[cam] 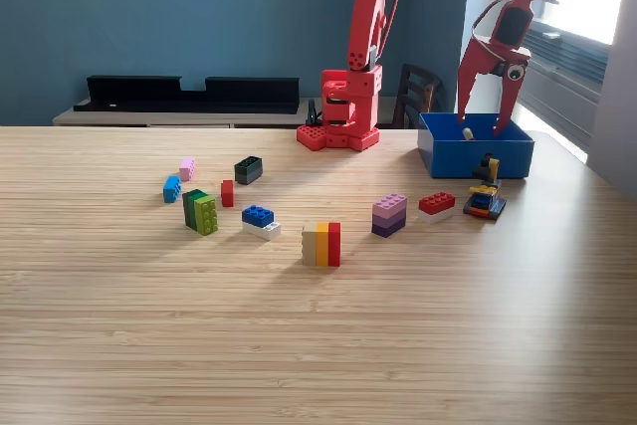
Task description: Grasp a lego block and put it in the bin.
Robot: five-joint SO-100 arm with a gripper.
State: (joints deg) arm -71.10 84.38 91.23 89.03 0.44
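Nearest you, the striped block is lying well toward the exterior view's left of your gripper, which is hanging wide and empty over the bin.

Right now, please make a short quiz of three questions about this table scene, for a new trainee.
1. True or false: the gripper hangs open above the blue bin.
2. Which block stands nearest the camera? A) the cream, orange and red block B) the pink block C) the dark green block
3. Fill in: in the exterior view, the bin sits on the table's ____ side.

Key
1. True; its jaws are spread and a small pale piece shows between them, over the bin.
2. A
3. Right
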